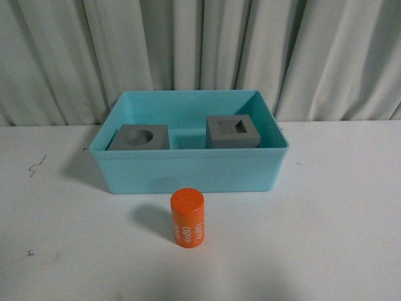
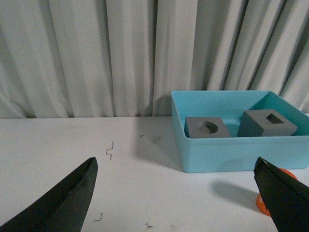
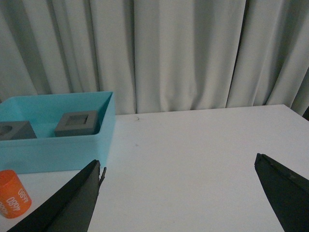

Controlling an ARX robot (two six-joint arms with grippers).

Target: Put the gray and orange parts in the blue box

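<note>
L gripper (image 2: 176,159) hung wide open, jaws far apart, nothing btwn them, nothing held. Its dark fingers (image 2: 63,203) sat high over the table (image 2: 120,159), left of the box (image 2: 231,154). R gripper (image 3: 177,159), same story: spread wide, empty, fingers (image 3: 63,208) high over bare table on the right side, w/ the box off to its left. Neither arm showed in the front view.

Box stood mid-table toward the far side, w/ the curtain (image 1: 188,44) right behind it. Both gray parts were inside already. Round cube (image 1: 139,138) lay in the left half, recess up. Square cube (image 1: 233,133) lay in the right half, recess up, turned a bit askew. The two were apart, w/ blue floor showing btwn them.

Cylinder (image 1: 188,219) was the odd one out: upright on the table, outside the box, just near of its front wall, approx. centred on it, not touching. White digits ran up its side, too small to read for sure. In the L wrist view only an orange sliver of it peeked out behind one finger; the R wrist view had it down beside the box's near wall.
</note>
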